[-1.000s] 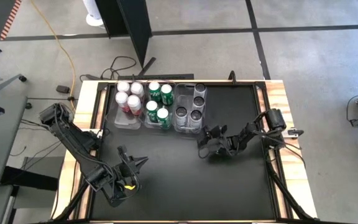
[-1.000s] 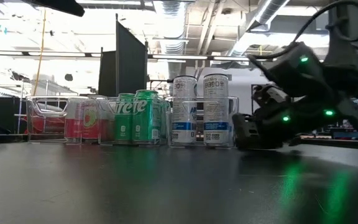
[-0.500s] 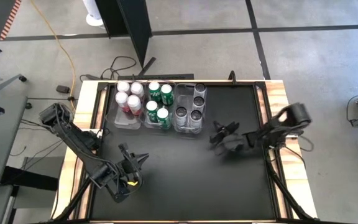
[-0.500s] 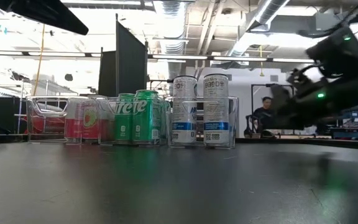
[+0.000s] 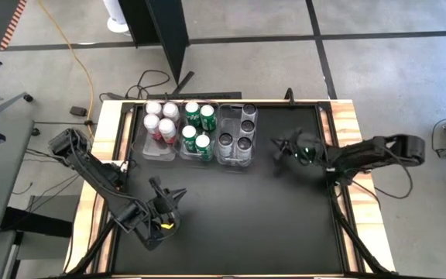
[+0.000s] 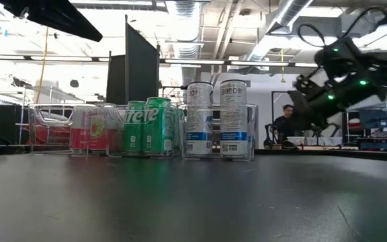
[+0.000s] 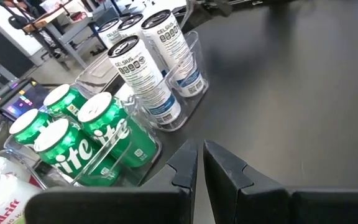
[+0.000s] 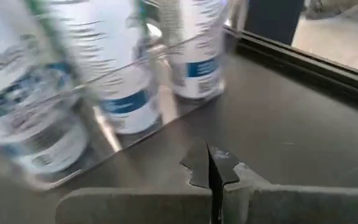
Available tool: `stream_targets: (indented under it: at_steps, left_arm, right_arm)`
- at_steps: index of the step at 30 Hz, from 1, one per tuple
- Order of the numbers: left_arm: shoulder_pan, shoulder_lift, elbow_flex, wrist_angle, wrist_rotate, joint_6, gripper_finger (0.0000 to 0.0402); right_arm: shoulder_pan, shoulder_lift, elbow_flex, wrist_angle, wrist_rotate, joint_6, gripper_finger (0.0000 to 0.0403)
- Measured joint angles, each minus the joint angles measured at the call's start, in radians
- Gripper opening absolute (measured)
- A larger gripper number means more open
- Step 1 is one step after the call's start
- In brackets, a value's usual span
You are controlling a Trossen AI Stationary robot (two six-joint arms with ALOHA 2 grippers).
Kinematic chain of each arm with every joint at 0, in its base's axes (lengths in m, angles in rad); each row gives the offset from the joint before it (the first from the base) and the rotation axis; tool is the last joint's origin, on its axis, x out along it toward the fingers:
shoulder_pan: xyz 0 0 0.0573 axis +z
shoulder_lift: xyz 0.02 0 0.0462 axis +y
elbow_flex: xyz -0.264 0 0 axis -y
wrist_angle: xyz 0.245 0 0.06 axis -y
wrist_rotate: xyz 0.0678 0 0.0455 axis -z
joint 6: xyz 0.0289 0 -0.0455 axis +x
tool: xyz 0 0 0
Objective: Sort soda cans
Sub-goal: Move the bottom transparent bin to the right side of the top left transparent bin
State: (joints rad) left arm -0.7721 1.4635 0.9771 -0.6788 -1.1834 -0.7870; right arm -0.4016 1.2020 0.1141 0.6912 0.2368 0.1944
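All twelve soda cans (image 5: 200, 130) are seen standing by colour in three clear bins (image 5: 147, 150) at the table's (image 5: 231, 217) far edge, so the task is judged complete, with the closed, empty right hand (image 5: 282, 152) near the right-end bin and the closed left hand (image 5: 173, 197) parked near the front-left corner.

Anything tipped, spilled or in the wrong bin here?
Nothing stands out. The pink cans, green cans and white-and-blue cans stand upright, each colour in its own clear bin. No spill shows on the table.
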Motion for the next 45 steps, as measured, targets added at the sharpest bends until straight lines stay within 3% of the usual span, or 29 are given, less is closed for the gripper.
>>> stream_targets:
  at_steps: [7,25,45]
  left_arm:
    - [0.02,0.0,0.0,0.008,0.0,0.019,0.0022]
    - [-0.007,-0.073,0.0,0.065,0.0,0.093,0.0022]
    - [-0.009,-0.073,0.0,0.067,0.0,0.095,0.0022]
  right_arm:
    - [-0.101,0.117,0.144,-0.047,-0.145,-0.041,0.0]
    - [-0.139,0.511,0.392,-0.032,-0.212,-0.037,0.0]
    - [-0.186,0.54,0.477,-0.078,-0.249,-0.011,0.0]
